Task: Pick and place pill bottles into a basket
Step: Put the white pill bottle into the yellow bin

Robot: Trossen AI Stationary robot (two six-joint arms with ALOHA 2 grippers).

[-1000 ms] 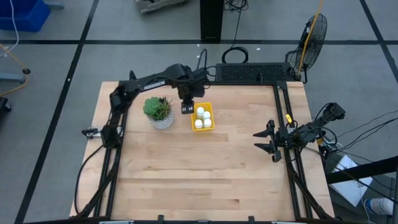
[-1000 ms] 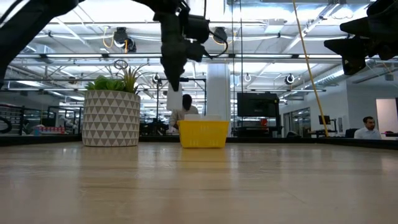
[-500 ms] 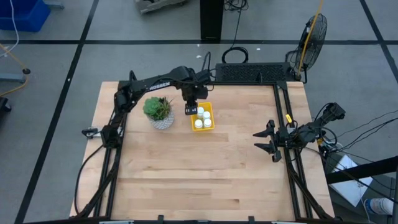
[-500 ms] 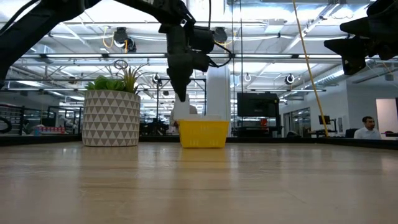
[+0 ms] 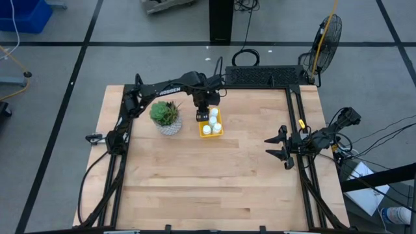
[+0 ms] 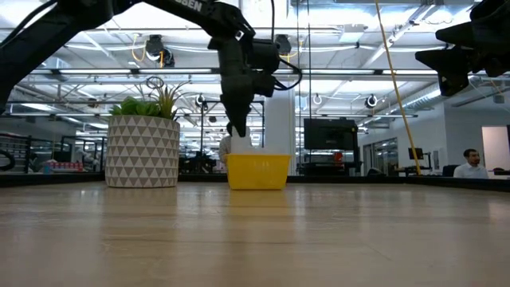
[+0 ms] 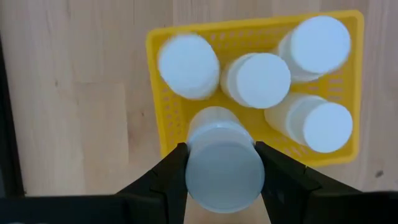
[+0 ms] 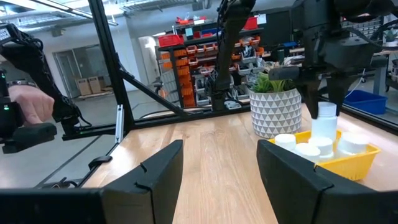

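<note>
The yellow basket (image 5: 218,130) stands on the table right of the plant pot and holds several white pill bottles (image 7: 256,79). My left gripper (image 5: 203,116) hangs over the basket's left end, pointing down, shut on one more white pill bottle (image 7: 224,165). That bottle's lower end dips behind the basket's rim (image 6: 257,159) in the low view. My right gripper (image 5: 279,146) waits open and empty at the table's right edge. My left gripper pinches the pill bottle's upper part (image 7: 186,163) between its two fingers, one on each side. The fingers come from above, pointing down. The bottle hangs upright (image 8: 323,124), its lower end inside the basket; whether it stands on the basket's floor is hidden by the wall.
A green succulent in a patterned whitish pot (image 5: 168,117) stands close to the basket's left. A fan (image 5: 328,36) stands beyond the far right corner. Bare wood (image 5: 208,182) fills the table's near half. People show in the room beyond the table.
My left gripper has gone toward the table's right edge and down with the pill bottle, from beside the basket's left wall to over its left end. The bottle has stayed upright, and its lower end now sits inside the basket.
</note>
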